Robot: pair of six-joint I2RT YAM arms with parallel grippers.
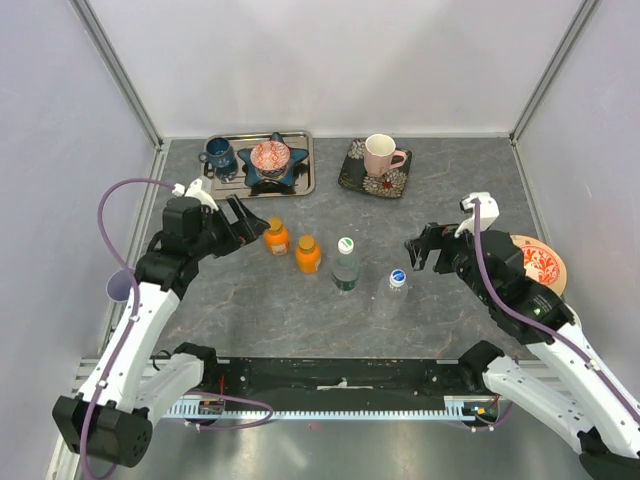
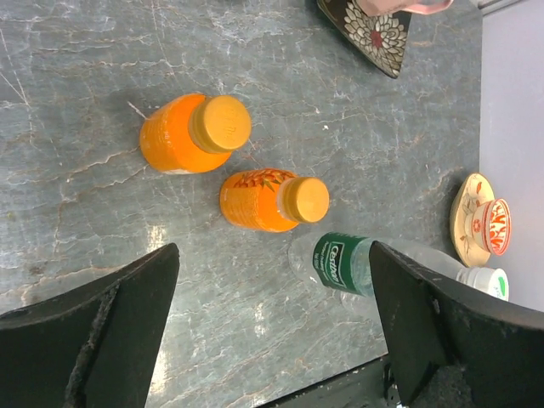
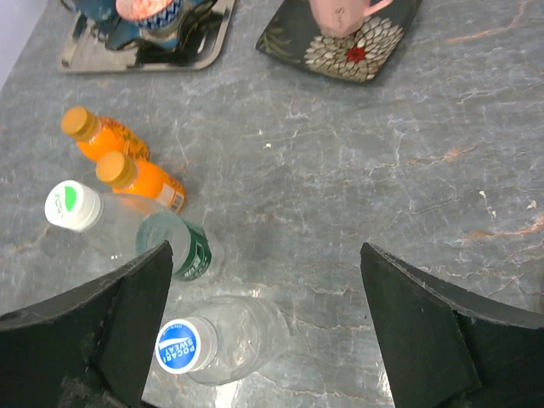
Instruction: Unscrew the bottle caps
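The left pincer [image 1: 250,225] is spread wide and holds nothing. In its wrist view its black fingers [image 2: 119,331] frame bare tabletop [image 2: 68,170], and the bottles stand ahead of them, untouched. Seen from above, four bottles form a slanted row across the middle, running from 10 o'clock to 4 o'clock: the far orange bottle [image 1: 277,238], the near orange bottle [image 1: 308,256], the green bottle [image 1: 345,270] and the clear bottle [image 1: 397,287]. All stand upright with their caps on: the orange caps [image 2: 223,123], the white-green cap [image 1: 346,244] and the blue cap [image 1: 398,276]. The left pincer sits just at 9 o'clock of the far orange bottle. The right pincer [image 1: 418,252] is also spread wide and empty, near the clear bottle at its 2 o'clock. Its wrist view shows the blue cap [image 3: 181,345] beside one finger, not touching it. A tray [image 1: 300,160] lies at 11 o'clock and a square plate [image 1: 355,175] with a pink mug [image 1: 380,155] at 12 o'clock.
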